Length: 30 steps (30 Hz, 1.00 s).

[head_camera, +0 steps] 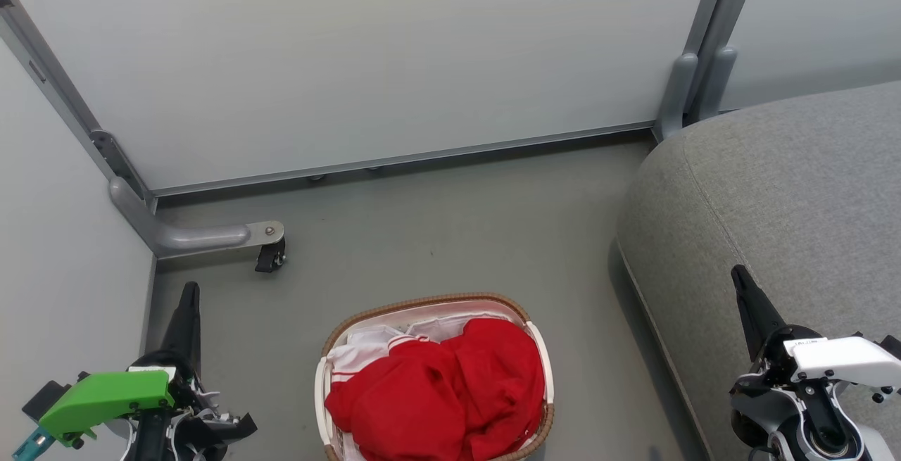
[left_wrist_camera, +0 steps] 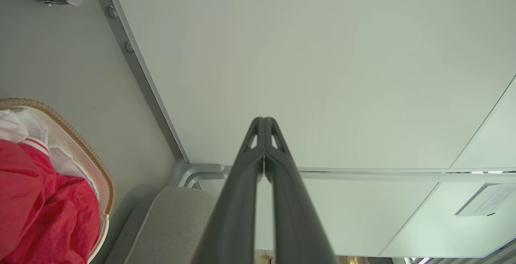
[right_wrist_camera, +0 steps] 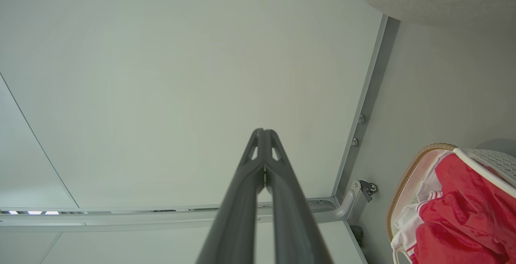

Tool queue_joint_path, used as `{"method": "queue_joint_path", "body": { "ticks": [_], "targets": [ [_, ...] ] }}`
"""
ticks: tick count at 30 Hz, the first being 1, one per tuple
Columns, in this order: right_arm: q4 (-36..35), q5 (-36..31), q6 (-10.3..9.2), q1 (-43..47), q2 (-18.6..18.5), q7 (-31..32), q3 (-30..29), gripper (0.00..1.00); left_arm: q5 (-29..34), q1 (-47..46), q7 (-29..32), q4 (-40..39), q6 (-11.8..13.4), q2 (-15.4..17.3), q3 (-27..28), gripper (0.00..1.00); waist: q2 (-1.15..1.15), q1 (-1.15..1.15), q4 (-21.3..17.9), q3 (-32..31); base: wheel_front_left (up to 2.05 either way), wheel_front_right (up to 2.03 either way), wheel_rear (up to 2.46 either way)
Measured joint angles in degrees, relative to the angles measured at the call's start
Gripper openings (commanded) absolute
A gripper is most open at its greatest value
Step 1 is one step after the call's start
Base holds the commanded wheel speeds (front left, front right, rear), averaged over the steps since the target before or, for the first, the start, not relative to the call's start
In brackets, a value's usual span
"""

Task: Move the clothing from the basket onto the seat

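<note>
Bright red clothing (head_camera: 450,390) with white striped trim is heaped in the oval white basket (head_camera: 422,305), whose rim is brown and woven, at the bottom middle of the head view. The grey seat (head_camera: 788,186) fills the right side. My left gripper (head_camera: 188,293) stands shut at the lower left, apart from the basket. My right gripper (head_camera: 739,276) stands shut over the seat's front part. Both wrist views show the fingers pressed together with nothing between them: left gripper (left_wrist_camera: 264,119), right gripper (right_wrist_camera: 264,131). The clothing (left_wrist_camera: 36,203) and the basket (right_wrist_camera: 407,175) sit at those views' edges.
Pale partition panels (head_camera: 366,60) wall in the back and left. A grey metal foot with a black castor (head_camera: 270,255) juts onto the floor at the left. Bare grey floor (head_camera: 450,236) lies between the basket, the wall and the seat.
</note>
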Motion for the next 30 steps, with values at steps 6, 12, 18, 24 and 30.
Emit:
{"method": "queue_joint_path", "body": {
  "ticks": [6, 12, 18, 24, 30],
  "targets": [
    [0.0, 0.0, 0.0, 0.0, 0.0, 0.0, 0.0, 0.0, 0.0, 0.0, 0.0, 0.0, 0.0, 0.0, 0.0, 0.0, 0.0, 0.0, 0.0, 0.0, 0.0, 0.0, 0.0],
    [0.0, 0.0, 0.0, 0.01, 0.0, 0.0, 0.0, 0.0, 0.0, 0.0, 0.0, 0.0, 0.0, 0.0, 0.0, 0.0, 0.0, 0.0, 0.0, 0.0, 0.0, 0.0, 0.0],
    [0.14, -0.01, 0.0, 0.02, 0.05, 0.0, 0.0, 1.0, 0.01, 0.05, 0.0, 0.14, 0.01, -0.04, 0.0, 1.0, 0.0, 0.0, 0.0, 0.0, 0.0, 0.0, 0.0],
    [2.01, -0.19, -0.02, 1.24, 0.64, -0.34, 0.32, 1.0, 0.16, 1.72, -0.53, 2.7, 0.21, -0.51, -0.37, 1.0, 0.0, 0.0, 0.01, 0.05, 0.0, 0.0, 0.0],
    [2.03, -4.23, -0.02, 0.95, -0.51, -2.15, 1.77, 1.0, 4.19, 1.54, -2.26, 3.28, 0.21, -0.29, -0.87, 1.0, 0.0, 0.0, 0.06, 0.14, 0.0, 0.0, 0.0]
  ]
}}
